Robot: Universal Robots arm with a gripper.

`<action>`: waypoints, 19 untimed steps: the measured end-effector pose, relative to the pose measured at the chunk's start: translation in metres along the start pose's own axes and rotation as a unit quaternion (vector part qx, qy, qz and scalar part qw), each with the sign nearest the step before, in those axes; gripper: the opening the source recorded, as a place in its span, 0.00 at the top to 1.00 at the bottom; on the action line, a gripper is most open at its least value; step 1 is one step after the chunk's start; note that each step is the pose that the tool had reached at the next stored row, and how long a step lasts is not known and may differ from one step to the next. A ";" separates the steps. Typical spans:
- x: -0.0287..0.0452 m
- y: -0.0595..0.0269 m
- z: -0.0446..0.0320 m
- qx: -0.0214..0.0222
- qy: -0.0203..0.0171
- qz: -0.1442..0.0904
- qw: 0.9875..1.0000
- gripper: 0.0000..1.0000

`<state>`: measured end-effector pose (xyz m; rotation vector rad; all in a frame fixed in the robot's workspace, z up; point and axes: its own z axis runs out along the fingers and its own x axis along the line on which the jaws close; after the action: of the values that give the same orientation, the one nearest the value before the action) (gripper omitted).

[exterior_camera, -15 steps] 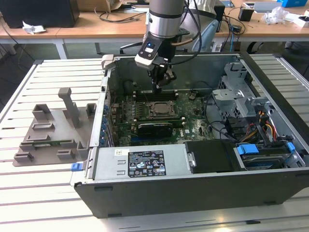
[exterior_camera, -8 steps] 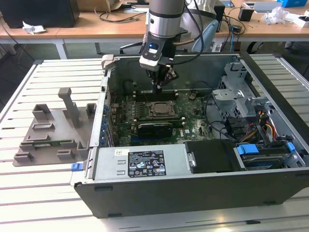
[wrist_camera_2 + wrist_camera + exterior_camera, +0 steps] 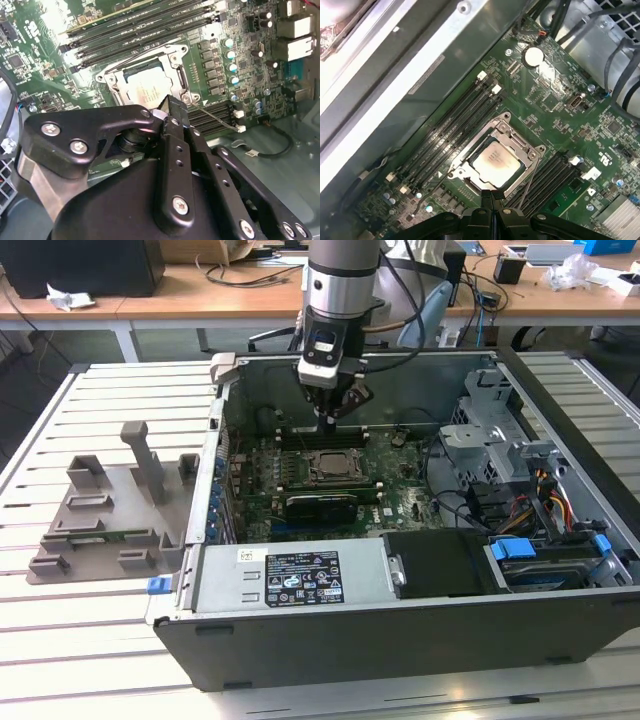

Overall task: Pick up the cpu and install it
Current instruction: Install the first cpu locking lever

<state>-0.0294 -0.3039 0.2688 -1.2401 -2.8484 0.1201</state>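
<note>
One small, flat, square cpu with a silver-grey metal lid (image 3: 333, 466) (image 3: 145, 90) (image 3: 496, 161) lies seated in the single metal-framed socket (image 3: 512, 138) on the green motherboard (image 3: 400, 505). One black two-fingered end effector (image 3: 327, 422) (image 3: 167, 106) (image 3: 490, 196) hangs just above the socket, at its twelve o'clock edge in the exterior view. Its fingertips are pressed together with nothing between them, and both wrist views show them clear of the chip. One open dark-grey computer case (image 3: 400, 650) holds the board. One grey plastic fixture tray (image 3: 105, 520) rests on the white slatted worktop (image 3: 80, 625) at nine o'clock from the case in the exterior view, well apart from the arm.
</note>
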 end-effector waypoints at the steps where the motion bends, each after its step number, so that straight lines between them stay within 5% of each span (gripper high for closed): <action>1: 0.0000 0.0000 0.0000 0.000 0.000 -0.004 1.000 0.89; 14: 0.0000 0.0000 0.0000 0.000 -0.007 -0.079 0.997 0.89; 19: 0.0000 0.0000 0.0000 0.000 -0.010 -0.116 0.993 0.89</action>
<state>-0.0294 -0.3039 0.2688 -0.9020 -2.9823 0.1256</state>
